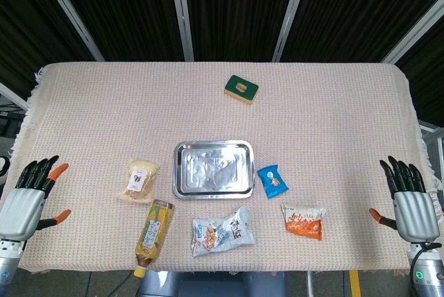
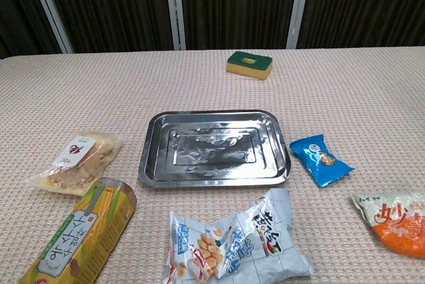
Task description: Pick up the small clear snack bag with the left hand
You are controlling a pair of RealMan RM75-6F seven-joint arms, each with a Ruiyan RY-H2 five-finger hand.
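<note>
The reach is not yet begun: the left hand (image 1: 28,196) rests at the table's left edge, fingers spread and holding nothing. The clear snack bag (image 1: 139,181) lies between that edge and the tray (image 1: 211,148); the hand must travel to it and close around it

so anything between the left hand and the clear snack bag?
No. In the head view, only bare tablecloth lies between the left hand and the clear snack bag. The yellow bottle sits nearer, off that line.
</note>
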